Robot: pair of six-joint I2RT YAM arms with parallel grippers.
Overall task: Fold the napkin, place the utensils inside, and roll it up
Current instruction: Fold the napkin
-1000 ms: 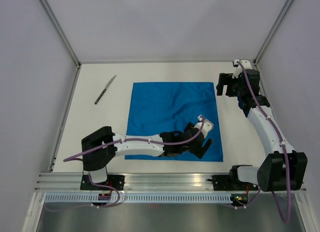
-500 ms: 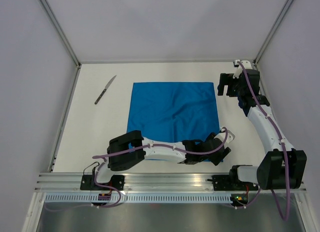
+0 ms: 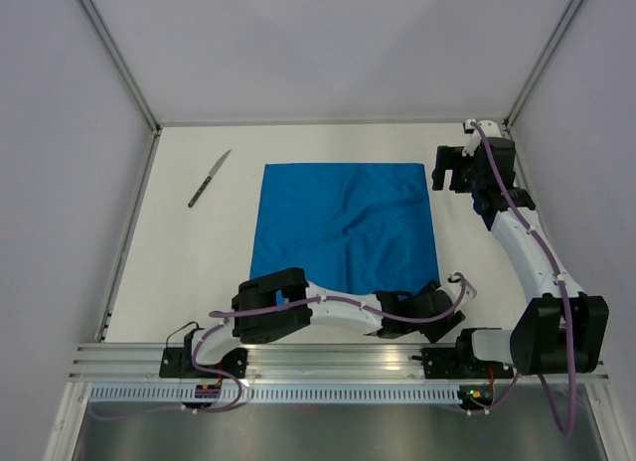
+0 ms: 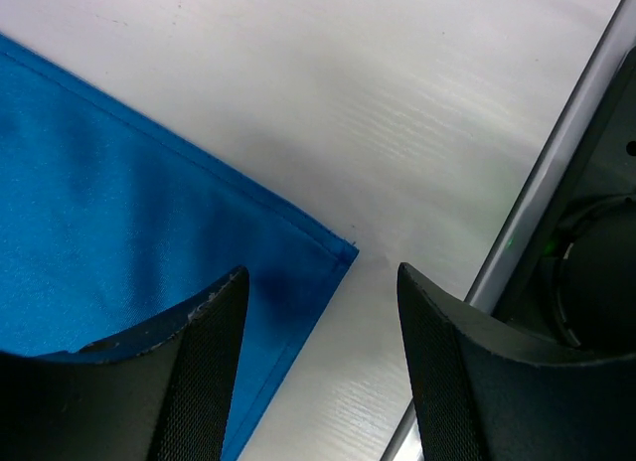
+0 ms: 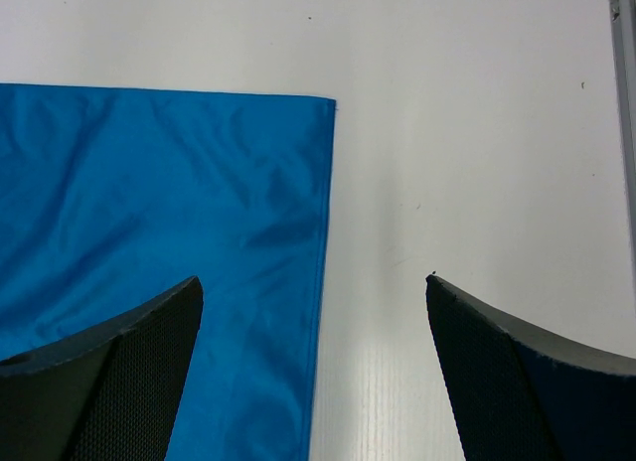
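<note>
I start close to me. My left tool is low over the counter, at the napkin corner that sits at 5 o'clock. Its jaws stand apart and hold nothing. The tip of the corner lies flat on the counter, just in the gap between the two fingers. The metal rail at the near edge of the counter is just beside the tool, at 3 o'clock in the wrist view.

I think the job here is to grab this corner for the first fold. It could go wrong in a few ways. The cloth is thin and flat, so the fingers may shut on air and slide over it. Only the very tip is in the gap. A grab may catch just the hem, and it may slip out when I lift. If I push down too hard, the fingers will scrape the counter and shove the cloth into a bump. The rail is close, so a swing that way could knock it.

Farther out, the napkin lies open in the middle, mostly flat with soft wrinkles. My right tool hangs over its right edge near the 1 o'clock corner, jaws wide, holding nothing. If only one side lifts, the fold will come out crooked.

Farthest, the knife lies alone at 10 o'clock, well apart from the napkin. No fold is made yet.
</note>
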